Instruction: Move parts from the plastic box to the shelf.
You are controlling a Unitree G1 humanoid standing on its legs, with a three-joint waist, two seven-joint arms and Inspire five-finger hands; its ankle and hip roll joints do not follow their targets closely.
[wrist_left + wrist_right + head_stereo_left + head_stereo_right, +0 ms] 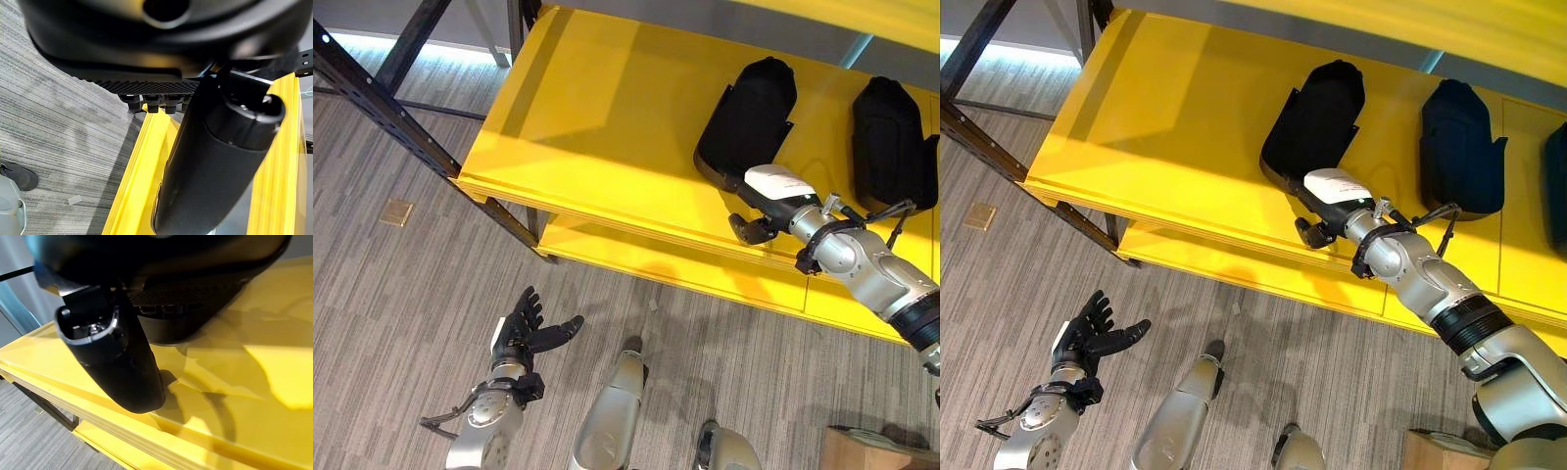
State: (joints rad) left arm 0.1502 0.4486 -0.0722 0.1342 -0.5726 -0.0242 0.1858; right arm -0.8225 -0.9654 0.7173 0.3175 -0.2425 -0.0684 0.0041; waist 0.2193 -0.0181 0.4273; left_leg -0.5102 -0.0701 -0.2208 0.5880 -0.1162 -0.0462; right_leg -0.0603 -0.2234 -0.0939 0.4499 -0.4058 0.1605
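Note:
Two black moulded parts lie on the yellow shelf (597, 127): one (754, 108) toward the middle, another (891, 137) to its right. The dark edge of a third part (1559, 186) shows at the far right. My right hand (766, 196) rests over the shelf at the near end of the middle part, right beside it. Its fingers (166, 308) are relaxed and hold nothing, its thumb (117, 357) hanging above the bare shelf board (254, 396). My left hand (524, 333) hangs open low over the carpet, in front of the shelf, with nothing in it.
A lower yellow shelf board (636, 259) juts out below the top one. Dark metal frame posts (401, 117) stand at the left. A brass floor plate (396, 211) is set in the grey carpet. A cardboard box corner (876, 450) shows at the bottom right.

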